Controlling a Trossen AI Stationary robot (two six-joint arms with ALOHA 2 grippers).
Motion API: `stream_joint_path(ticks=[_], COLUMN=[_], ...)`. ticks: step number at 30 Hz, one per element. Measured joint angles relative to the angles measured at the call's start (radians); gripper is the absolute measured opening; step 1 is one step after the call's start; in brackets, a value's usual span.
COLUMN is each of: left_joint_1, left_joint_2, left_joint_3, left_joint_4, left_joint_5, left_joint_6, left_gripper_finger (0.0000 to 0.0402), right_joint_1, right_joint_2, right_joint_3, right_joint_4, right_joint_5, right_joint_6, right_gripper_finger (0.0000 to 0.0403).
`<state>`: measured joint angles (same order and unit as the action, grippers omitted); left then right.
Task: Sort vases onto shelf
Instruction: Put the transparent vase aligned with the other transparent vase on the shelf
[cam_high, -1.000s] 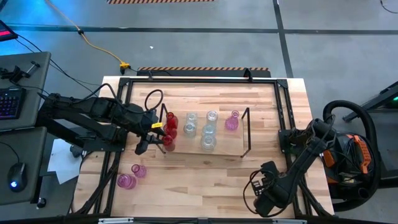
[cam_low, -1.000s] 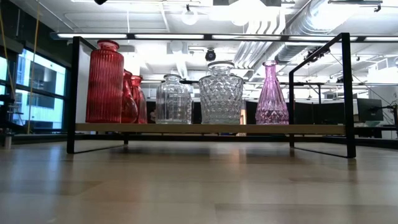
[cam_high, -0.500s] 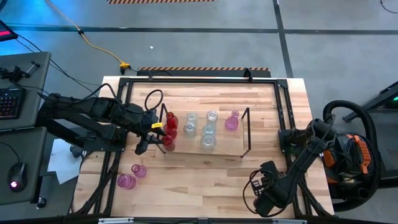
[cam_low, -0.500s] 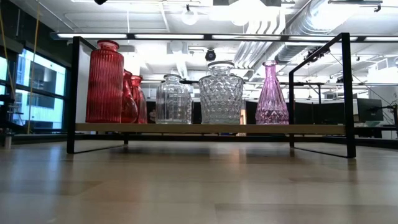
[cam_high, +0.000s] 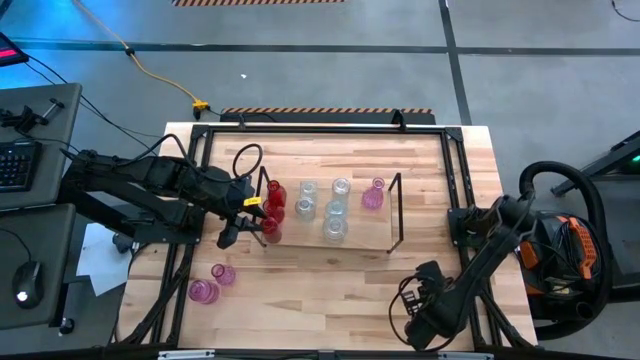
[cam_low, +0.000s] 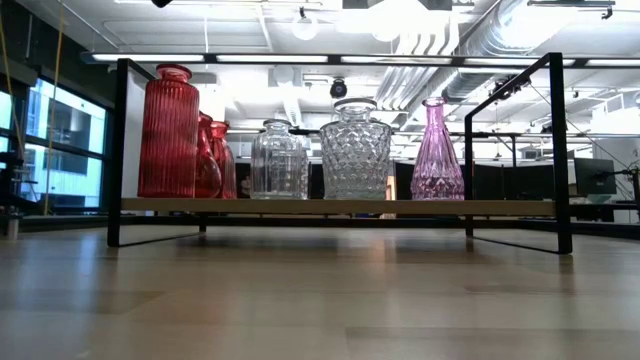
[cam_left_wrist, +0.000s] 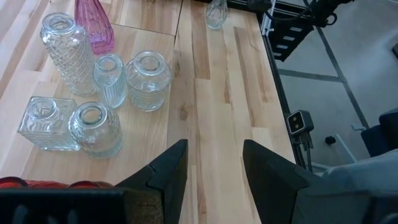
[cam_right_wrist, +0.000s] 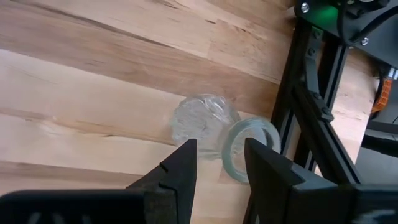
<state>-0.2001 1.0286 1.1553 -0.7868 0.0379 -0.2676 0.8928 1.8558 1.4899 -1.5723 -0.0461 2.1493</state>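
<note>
Nothing has shifted — left tool (cam_high: 228, 236) waits open, empty, at the shelf's (cam_high: 394, 212) left end; right tool (cam_right_wrist: 214, 163) hovers, open, over an upright clear vase (cam_right_wrist: 202, 123) near the table's (cam_high: 330, 290) right edge — sorting stalled.

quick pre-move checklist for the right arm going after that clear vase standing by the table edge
1. Right gripper open and empty: ok, the fingers stand apart with nothing between them.
2. Clear vase in line with the gripper: ok, it stands upright just ahead of the fingers.
3. Room around the vase: not ok, its mouth lies close beside the black table frame.
4. Free space on the shelf: ok, bare board shows near the pink vase.
5. Left gripper out of the way: ok, it is open by the shelf's red end.
6. Two pink vases off the shelf: not ok, not yet sorted.
</note>
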Motion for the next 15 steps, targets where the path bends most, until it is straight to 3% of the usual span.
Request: stream_joint_path(ticks=[11, 15], left_joint_1=[0.0, 0.0], left_joint_2=[0.0, 0.0], left_joint_3=[0.0, 0.0], left_joint_4=[0.0, 0.0], left_joint_5=[0.0, 0.0], left_joint_6=[0.001, 0.001], left_gripper_finger=[0.0147, 0.0147], right_joint_1=[0.003, 0.004], right_joint_2=[0.047, 0.048], right_joint_3=[0.0, -0.062], right_joint_4=[0.0, 0.04], right_joint_5=[-0.015, -0.062], right_joint_6=[-0.003, -0.003], right_gripper_finger=[0.0116, 0.0117])
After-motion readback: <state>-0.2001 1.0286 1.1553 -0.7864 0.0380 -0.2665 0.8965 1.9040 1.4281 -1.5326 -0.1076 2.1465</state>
